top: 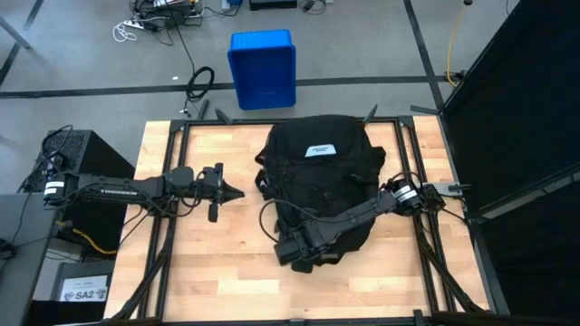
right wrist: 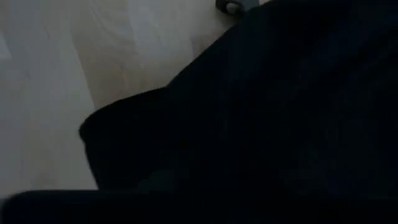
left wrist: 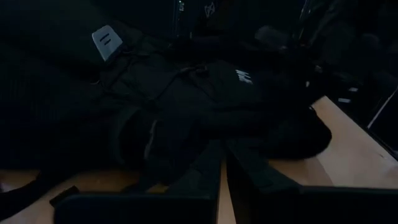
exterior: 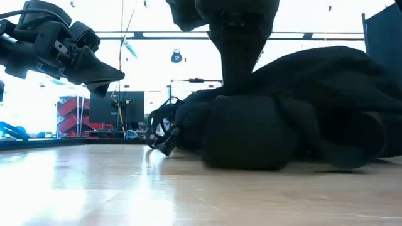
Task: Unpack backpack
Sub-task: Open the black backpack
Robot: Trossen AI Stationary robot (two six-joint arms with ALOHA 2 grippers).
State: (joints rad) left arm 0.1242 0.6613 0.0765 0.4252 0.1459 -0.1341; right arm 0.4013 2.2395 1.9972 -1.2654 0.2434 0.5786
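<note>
The black backpack (top: 322, 177) lies flat in the middle of the wooden table, with its white label (top: 320, 150) toward the far edge. It also shows in the low view (exterior: 314, 100) and in the left wrist view (left wrist: 205, 93). My right gripper (top: 304, 252) points down over the backpack's near end. Its wrist view shows only dark fabric (right wrist: 280, 112) next to bare wood, and the fabric hides where the gripper meets it. My left gripper (top: 237, 193) hangs shut above the table to the left of the backpack, pointing at it and touching nothing (exterior: 116, 76).
A blue plastic bin (top: 262, 69) stands on the floor beyond the table's far edge. Black frame rails (top: 168, 226) run along the table's left and right sides. Bare wood (top: 227, 272) shows at the near left.
</note>
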